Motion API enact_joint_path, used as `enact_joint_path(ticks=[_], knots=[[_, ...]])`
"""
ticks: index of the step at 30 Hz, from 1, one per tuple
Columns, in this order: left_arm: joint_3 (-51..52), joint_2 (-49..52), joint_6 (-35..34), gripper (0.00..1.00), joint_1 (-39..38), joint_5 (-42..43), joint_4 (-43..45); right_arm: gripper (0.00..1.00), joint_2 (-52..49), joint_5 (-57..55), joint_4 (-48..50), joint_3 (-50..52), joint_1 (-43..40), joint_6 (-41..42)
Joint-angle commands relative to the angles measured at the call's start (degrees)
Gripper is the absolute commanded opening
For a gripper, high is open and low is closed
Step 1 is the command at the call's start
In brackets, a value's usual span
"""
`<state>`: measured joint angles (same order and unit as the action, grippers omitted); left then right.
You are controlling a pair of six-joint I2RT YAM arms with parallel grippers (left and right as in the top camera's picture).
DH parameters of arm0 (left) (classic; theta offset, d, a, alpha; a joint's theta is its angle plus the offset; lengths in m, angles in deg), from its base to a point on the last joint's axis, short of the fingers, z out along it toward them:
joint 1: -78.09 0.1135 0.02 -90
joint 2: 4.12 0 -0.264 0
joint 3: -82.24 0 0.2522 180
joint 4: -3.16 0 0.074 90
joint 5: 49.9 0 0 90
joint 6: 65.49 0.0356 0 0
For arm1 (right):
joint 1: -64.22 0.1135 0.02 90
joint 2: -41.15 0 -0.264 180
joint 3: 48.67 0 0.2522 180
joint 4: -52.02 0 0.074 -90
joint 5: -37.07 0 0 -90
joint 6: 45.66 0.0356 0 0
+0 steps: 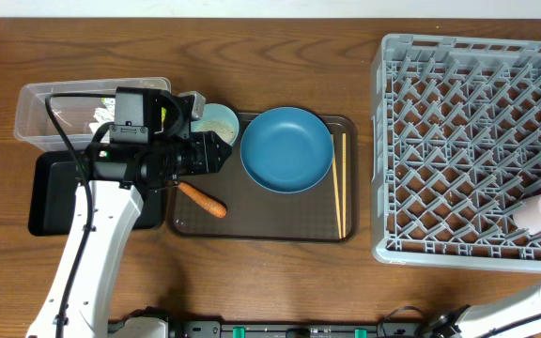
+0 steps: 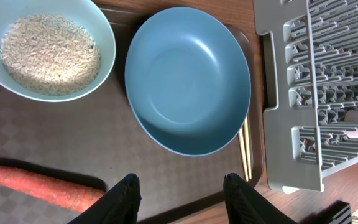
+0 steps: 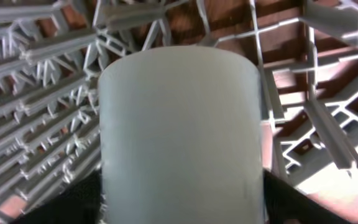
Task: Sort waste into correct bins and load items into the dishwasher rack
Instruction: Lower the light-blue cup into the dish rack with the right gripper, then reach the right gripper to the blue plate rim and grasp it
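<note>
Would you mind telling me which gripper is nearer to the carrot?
Left. The left gripper hovers over the brown tray, just beside the carrot; the right gripper is far off at the dishwasher rack, flanking a pale cup.

grey plastic lattice rack (image 1: 383, 150): 1 | round dark blue dish (image 1: 286, 148): 1 | pale bowl of rice (image 2: 108, 53): 1 | orange carrot (image 1: 203, 199): 1 | wooden chopsticks (image 1: 340, 183): 2 | pale pink cup (image 1: 539, 211): 1 | light blue cup (image 3: 179, 143): 1 | clear plastic tub (image 1: 36, 113): 1 | black tray (image 1: 50, 202): 1 | brown serving tray (image 1: 261, 221): 1
</note>
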<state>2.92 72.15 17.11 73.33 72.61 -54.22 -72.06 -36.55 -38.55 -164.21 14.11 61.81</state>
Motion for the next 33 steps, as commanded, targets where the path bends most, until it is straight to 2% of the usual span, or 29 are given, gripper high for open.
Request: enact_joint_path(ticks=[1,6,12,19,23,27,29,33], knots=[[-0.6,-0.5,1.2,0.46,0.2,-0.9,-0.3,0.99,-0.6,-0.3,0.9,0.4,-0.3,0.3],[-0.6,-0.5,1.4,0.46,0.2,-0.9,-0.3,0.99,-0.5,1.4,2.1,0.0,-0.4,0.1],[-0.6,-0.5,1.4,0.46,0.2,-0.9,-0.3,0.99,0.9,8.5,2.0,-4.0,-0.4,-3.5],[-0.6,-0.5,1.4,0.51,0.2,-2.2,-0.3,0.95,7.1,12.8,0.6,-10.3,3.7,-11.9],[-0.6,-0.5,1.4,0.52,0.2,-6.1,-0.6,0.96,12.5,12.7,-0.1,-10.3,11.0,-19.4],[-0.6,-0.5,0.5,0.54,0.2,-16.6,-3.7,0.99,15.5,12.3,-1.0,-10.3,22.1,-24.1],[-0.6,-0.5,-0.4,0.57,0.2,-21.1,-5.6,0.99,15.7,12.3,-1.0,-10.3,27.7,-25.1],[-0.6,-0.7,-0.4,0.6,1.1,-24.5,-8.5,0.97,14.6,11.5,0.9,-9.4,39.1,-25.0]])
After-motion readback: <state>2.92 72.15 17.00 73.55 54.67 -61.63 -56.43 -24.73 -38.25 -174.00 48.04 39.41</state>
